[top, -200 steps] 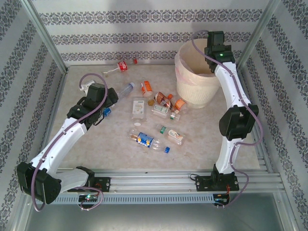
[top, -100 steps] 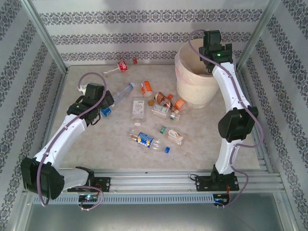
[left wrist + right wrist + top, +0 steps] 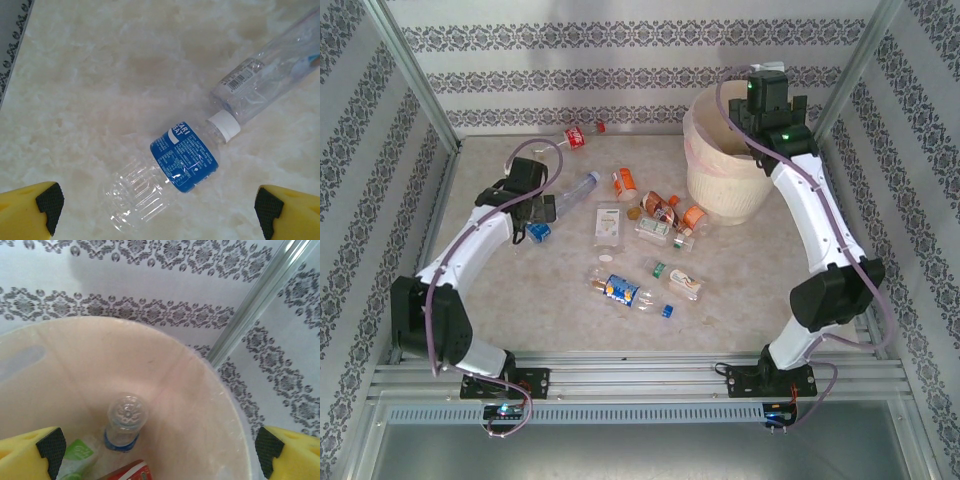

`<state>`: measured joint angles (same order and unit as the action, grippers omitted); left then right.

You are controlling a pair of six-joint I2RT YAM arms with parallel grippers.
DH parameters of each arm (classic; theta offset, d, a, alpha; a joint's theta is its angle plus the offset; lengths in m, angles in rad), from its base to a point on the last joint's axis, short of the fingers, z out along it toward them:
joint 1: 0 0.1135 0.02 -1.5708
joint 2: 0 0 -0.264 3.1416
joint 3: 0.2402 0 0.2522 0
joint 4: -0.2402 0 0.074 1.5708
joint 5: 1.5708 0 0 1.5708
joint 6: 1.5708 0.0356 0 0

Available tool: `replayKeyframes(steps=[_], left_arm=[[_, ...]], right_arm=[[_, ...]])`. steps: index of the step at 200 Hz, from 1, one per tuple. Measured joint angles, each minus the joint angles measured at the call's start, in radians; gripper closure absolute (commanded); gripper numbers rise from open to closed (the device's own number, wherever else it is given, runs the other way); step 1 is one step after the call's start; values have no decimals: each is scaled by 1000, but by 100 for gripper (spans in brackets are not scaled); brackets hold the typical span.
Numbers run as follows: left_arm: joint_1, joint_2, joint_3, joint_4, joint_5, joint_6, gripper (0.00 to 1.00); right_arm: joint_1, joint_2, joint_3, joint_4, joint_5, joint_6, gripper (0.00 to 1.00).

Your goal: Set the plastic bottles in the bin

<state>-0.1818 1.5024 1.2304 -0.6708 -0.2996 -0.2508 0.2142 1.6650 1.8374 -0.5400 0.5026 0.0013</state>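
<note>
Broadly, the table (image 3: 750, 300) is a pale marbled slab with patterned walls on three sides. At its far right stands the bin (image 3: 720, 195), round and cream, with a thin pinkish bag folded over its rim. The right arm (image 3: 815, 215) rises from the near edge and reaches above the bin's far side; the left arm (image 3: 470, 245) bends out over the left of the table.

The right gripper (image 3: 157, 452) hangs over the bin's mouth, spread wide with nothing between its pads (image 3: 50, 445). The left gripper (image 3: 159, 210) is also spread wide and holds nothing — it hovers over the table with a bottle lying below the gap.

Inside the bin a clear bottle (image 3: 125, 420) with a blue band stands on end, and beside it a green label (image 3: 75, 455) and a red label (image 3: 131, 472) show at the bottom.

The other bottles lie loose on the table. A long bottle (image 3: 270, 80) lies slantwise near the left gripper. The blue-label bottle (image 3: 185, 162) under that gripper is partly crushed, its white cap just beside the long bottle's end. A red-label bottle (image 3: 570, 138) rests by the far wall, well apart from the others. An orange-label bottle (image 3: 624, 181) lies nearer the middle, with a flat clear bottle (image 3: 609, 224) just in front of it. A crushed cluster (image 3: 665, 215) sits near the bin's foot. Closer in lie a second blue bottle (image 3: 620, 291) and a green-capped bottle (image 3: 678, 280). A small blue cap sits on the end of the second blue bottle.
</note>
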Motion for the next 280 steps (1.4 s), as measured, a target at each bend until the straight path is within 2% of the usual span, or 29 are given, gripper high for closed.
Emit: replayKeyframes(steps=[49,82,122,157,196,222,249,271,280], left_arm=[[23,58,36,-58,5,199,0],[62,58,40,-85,105,310,0],[72,105,57,-158,221,437,0],[72,180,58,-206,239,517,0],[81,238,35,-172,163,562,0],[134,278,35,-126,133,576,0],[183,295,35,-119,188,600,0],[183,295,30,-117,233,614,0],[182,296,23,-117,245,616,3]], right_arm=[[6,-187,-232,133,-146,134,2],[14,-311,-359,236,-258,214,2],[24,-432,-523,328,-332,290,2],[19,-468,-573,356,-357,308,2],[3,-511,-597,359,-363,308,2],[-8,-547,-611,358,-359,307,2],[-29,-580,-623,359,-351,307,2],[-44,-597,-629,358,-342,307,2],[-51,-602,-629,357,-338,307,2]])
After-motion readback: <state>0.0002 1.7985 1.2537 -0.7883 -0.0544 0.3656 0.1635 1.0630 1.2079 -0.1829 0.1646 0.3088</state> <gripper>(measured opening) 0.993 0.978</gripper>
